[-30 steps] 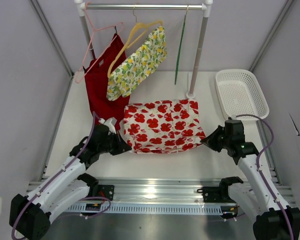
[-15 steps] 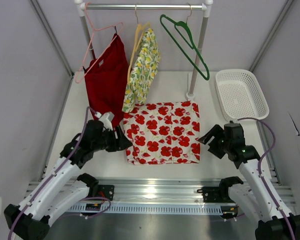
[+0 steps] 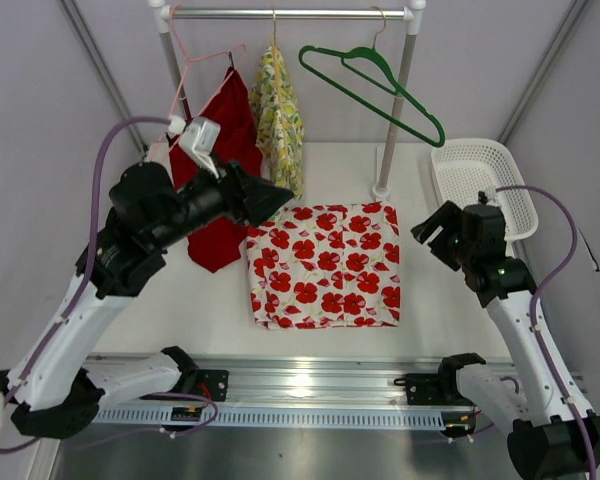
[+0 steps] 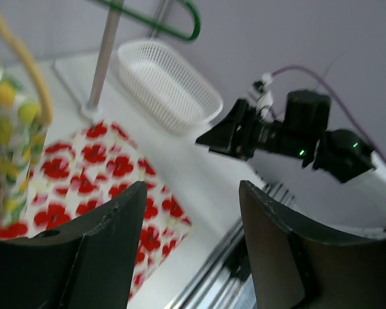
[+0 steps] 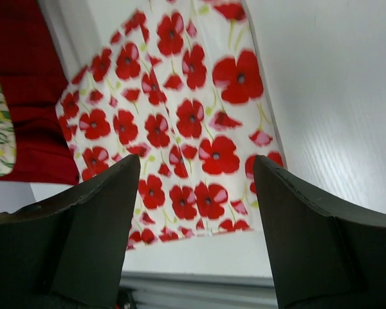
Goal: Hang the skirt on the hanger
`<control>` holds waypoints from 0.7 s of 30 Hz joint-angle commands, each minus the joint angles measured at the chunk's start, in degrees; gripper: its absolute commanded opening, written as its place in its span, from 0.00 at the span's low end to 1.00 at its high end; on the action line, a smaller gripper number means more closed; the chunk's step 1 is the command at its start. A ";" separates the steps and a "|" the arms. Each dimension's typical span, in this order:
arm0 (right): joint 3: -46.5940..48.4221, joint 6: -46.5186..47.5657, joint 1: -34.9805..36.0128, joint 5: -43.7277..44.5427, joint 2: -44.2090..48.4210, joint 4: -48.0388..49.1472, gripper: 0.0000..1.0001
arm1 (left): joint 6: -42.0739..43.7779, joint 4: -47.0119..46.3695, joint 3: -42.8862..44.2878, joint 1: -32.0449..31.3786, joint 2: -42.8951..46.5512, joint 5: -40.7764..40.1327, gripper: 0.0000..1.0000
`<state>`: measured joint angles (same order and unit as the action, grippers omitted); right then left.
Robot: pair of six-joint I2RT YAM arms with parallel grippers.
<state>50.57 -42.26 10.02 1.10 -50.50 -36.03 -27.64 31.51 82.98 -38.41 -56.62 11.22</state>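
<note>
Skirt (image 3: pixel 323 265) flat below, between left gripper (image 4: pixel 192 193) and right gripper (image 5: pixel 196 167), left part open, right open, both empty; hanger (image 3: pixel 375 82) above-ahead, best grabbed mid-bar.

A red garment (image 3: pixel 236 118) on a pink hanger (image 3: pixel 184 76) and a lemon-print garment (image 3: pixel 281 112) (its hanger (image 4: pixel 27 64) yellow) hang side by side from the clothes rail (image 3: pixel 290 13). A white lattice basket (image 3: pixel 470 143) sits on the worktop (image 3: pixel 160 292), far right.
</note>
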 commanded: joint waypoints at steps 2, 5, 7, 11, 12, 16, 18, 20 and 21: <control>9.54 6.22 -3.33 5.66 -5.37 7.28 0.76 | 3.82 -9.87 10.95 -3.51 -9.96 -2.00 0.65; 14.02 5.88 -8.16 3.05 -10.56 10.80 0.76 | 5.22 -13.31 18.76 -6.31 -19.79 -7.07 0.65; 15.96 4.91 -9.49 1.19 -12.42 12.38 0.76 | 7.50 -16.72 20.72 -8.43 -24.22 -16.51 0.64; 21.93 3.94 -12.48 0.48 -15.06 14.23 0.76 | 6.37 -20.17 27.48 -8.70 -34.24 -28.25 0.61; 22.81 3.94 -12.66 0.30 -16.28 14.67 0.76 | 5.50 -20.43 29.67 -8.78 -37.74 -30.28 0.60; 25.11 3.85 -13.01 -3.02 -19.71 18.08 0.77 | 5.49 -19.30 39.60 -8.61 -46.37 -35.21 0.60; 25.37 2.98 -13.01 -5.83 -21.12 19.24 0.76 | 5.75 -15.19 42.95 -8.52 -49.62 -38.72 0.58; 25.46 2.36 -12.92 -7.69 -22.62 20.39 0.76 | 5.93 -11.66 50.16 -8.26 -53.85 -41.36 0.56; 25.72 2.36 -12.92 -8.39 -23.06 20.65 0.76 | 6.19 -9.99 51.04 -8.08 -54.55 -44.07 0.55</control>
<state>74.17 -39.09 -2.76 -2.79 -71.68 -18.98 -22.41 18.41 126.37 -46.94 -111.31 -23.62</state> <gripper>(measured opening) 0.763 0.559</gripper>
